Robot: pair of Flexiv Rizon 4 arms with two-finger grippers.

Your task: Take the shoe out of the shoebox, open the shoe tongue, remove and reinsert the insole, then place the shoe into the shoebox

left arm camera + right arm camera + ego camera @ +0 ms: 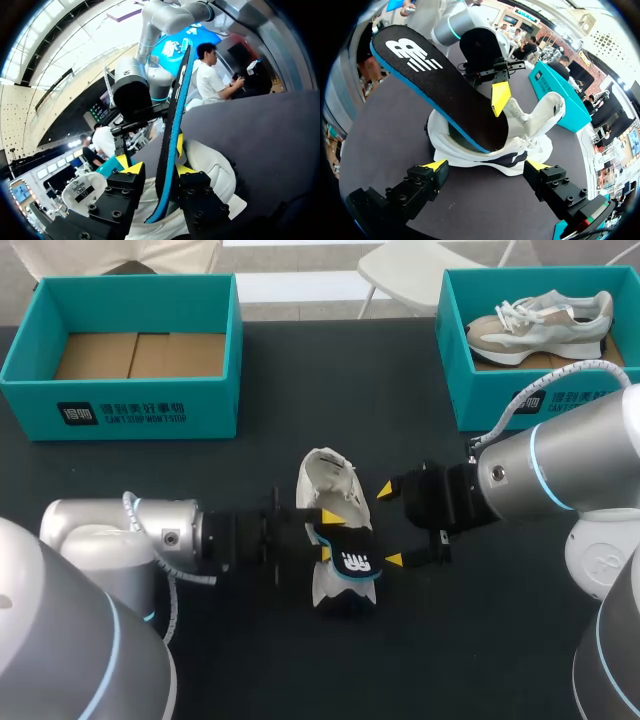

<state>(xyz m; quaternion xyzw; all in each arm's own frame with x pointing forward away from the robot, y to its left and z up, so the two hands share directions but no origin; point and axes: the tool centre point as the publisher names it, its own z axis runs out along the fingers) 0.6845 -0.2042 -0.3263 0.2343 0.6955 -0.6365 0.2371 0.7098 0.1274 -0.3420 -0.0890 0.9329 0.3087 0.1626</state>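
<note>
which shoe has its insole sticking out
The shoe on the table: its black insole sticks out, between the fingers of the left end effector. The other shoe lies in the right box.

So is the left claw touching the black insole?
Touching. The left wrist view shows the insole standing between the yellow-tipped fingers of the left gripper, leaning against the right-hand one.
</note>
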